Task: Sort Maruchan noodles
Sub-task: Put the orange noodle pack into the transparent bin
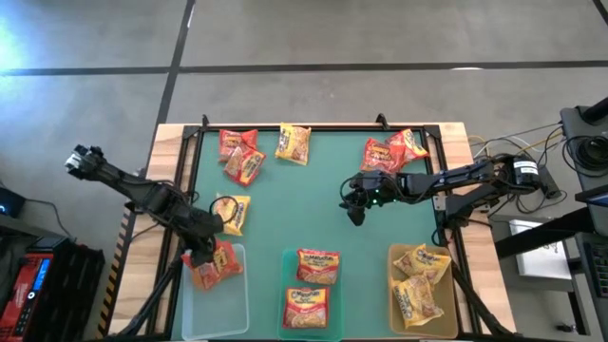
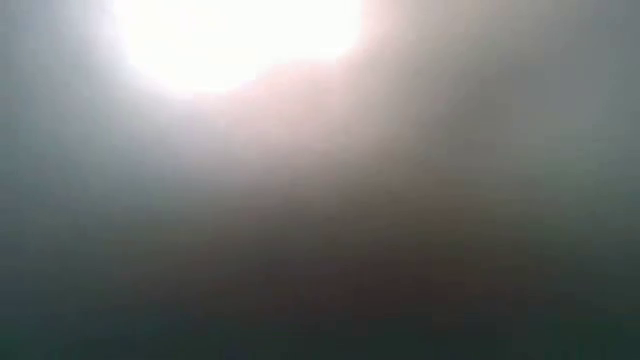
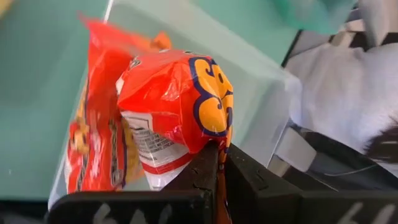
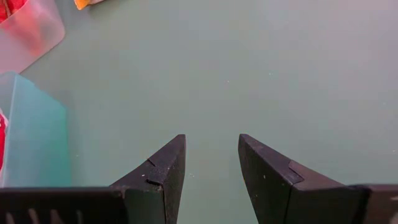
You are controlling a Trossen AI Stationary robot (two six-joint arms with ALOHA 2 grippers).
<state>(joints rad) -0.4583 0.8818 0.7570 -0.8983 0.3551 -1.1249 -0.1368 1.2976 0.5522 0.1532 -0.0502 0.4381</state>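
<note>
Crinkly red plastic is pinched in my left gripper point(image 3: 217, 163): the fingers are clamped flat on the edge of a red packet point(image 3: 177, 102), which hangs over the left bin point(image 1: 239, 302), a clear one. A second red packet point(image 3: 93, 146) already lies in that bin, just beside the held one.

My right gripper point(image 4: 211, 165) hovers over bare green mat point(image 1: 285, 209) near the table's middle, fingers partly apart, nothing between them.

Outward: two orange-red packets point(image 1: 312, 285) lie in the middle bin point(image 1: 289, 256), yellow packets point(image 1: 420, 283) in the right bin point(image 1: 397, 252). Still loose on the mat: a yellow packet point(image 1: 232, 213) close to my left arm, red ones point(image 1: 239, 154) and one yellow point(image 1: 294, 143) at the far edge, more point(image 1: 391, 149) on the far right.

Step in hand, as I judge it: release. Lower until the packet sits inside the walls, not on the rim, then let go; the slippery film may cling.
</note>
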